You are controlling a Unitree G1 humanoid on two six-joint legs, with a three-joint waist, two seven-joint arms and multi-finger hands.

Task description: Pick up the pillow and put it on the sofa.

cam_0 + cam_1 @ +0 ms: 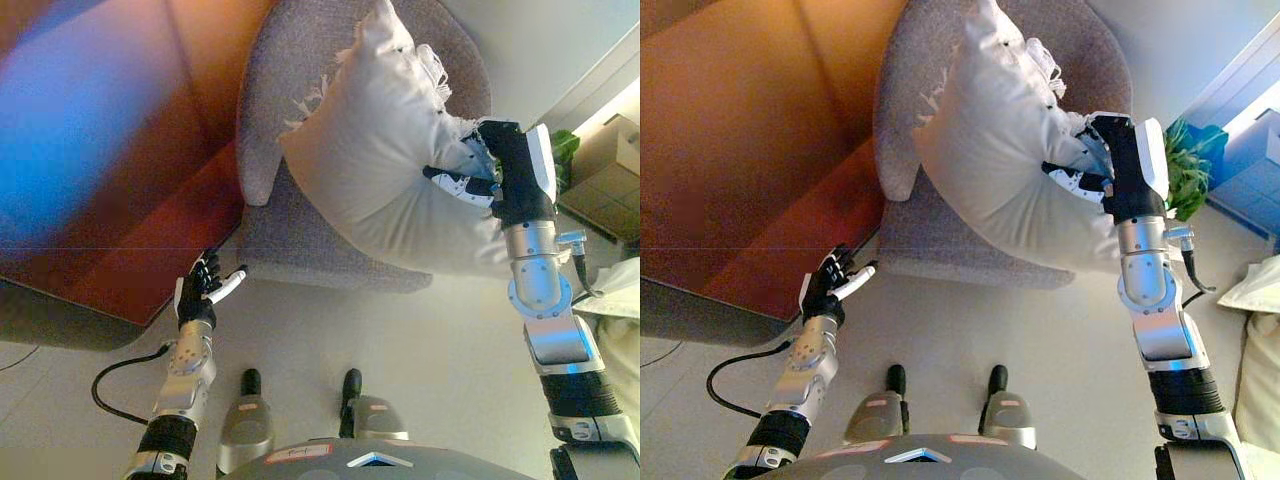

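A large white pillow (385,150) with fringed edges hangs tilted over the grey sofa (275,235), its lower part above the seat's front. My right hand (490,175) grips the pillow's right side, fingers curled into the cloth. My left hand (203,290) hangs low at the left, near the sofa's front left corner, fingers relaxed and holding nothing. The pillow covers much of the sofa's seat and backrest (910,90).
A brown wooden surface (110,200) fills the left side, close to the sofa. Cardboard boxes (610,175) and a green plant (1185,170) stand at the right. White cloth (615,300) lies by the right edge. Pale floor (400,350) spreads in front of the sofa.
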